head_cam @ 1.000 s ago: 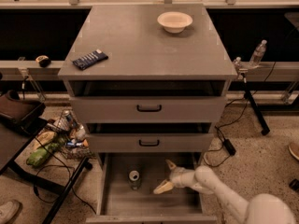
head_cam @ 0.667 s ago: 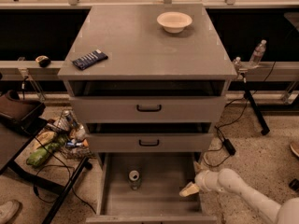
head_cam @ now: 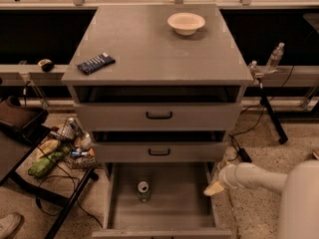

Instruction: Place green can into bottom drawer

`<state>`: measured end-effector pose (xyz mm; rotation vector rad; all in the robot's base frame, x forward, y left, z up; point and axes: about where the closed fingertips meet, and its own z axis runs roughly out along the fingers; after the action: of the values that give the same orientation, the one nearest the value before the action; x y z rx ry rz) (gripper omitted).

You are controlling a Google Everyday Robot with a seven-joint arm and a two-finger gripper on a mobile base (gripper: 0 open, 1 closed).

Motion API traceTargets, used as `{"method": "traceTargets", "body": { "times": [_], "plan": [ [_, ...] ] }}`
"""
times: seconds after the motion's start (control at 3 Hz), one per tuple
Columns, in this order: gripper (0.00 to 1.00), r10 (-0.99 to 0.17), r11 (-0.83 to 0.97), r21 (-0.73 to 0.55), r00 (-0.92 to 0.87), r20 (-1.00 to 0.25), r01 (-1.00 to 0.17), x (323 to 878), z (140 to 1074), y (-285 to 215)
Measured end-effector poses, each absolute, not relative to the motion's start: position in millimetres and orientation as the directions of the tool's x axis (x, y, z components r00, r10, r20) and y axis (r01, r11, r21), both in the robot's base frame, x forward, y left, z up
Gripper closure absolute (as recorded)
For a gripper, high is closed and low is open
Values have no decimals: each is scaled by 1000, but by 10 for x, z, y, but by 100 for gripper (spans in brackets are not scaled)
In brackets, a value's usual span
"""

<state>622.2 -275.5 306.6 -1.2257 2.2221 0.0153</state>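
The green can (head_cam: 143,190) stands upright on the floor of the open bottom drawer (head_cam: 174,215), left of its middle, with its silver top facing up. My gripper (head_cam: 214,188) is at the drawer's right wall, well to the right of the can and apart from it. It holds nothing. The white arm runs from it to the lower right corner.
The two upper drawers with black handles (head_cam: 159,115) are partly open. On the cabinet top lie a dark-blue snack packet (head_cam: 96,62) and a white bowl (head_cam: 186,23). A basket of clutter (head_cam: 70,143) and cables sit on the floor at the left. A water bottle (head_cam: 275,57) stands at the right.
My gripper has drawn back to the right, from near the can over the drawer floor to the drawer's right wall. The can has stayed where it was.
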Motion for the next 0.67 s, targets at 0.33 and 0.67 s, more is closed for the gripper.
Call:
{"method": "traceTargets", "body": {
  "times": [0.33, 0.67],
  "plan": [
    [0, -743, 636, -307, -455, -490, -708, 6431, 3596, -2734],
    [3, -743, 636, -307, -455, -490, -708, 6422, 3586, -2743]
  ]
}}
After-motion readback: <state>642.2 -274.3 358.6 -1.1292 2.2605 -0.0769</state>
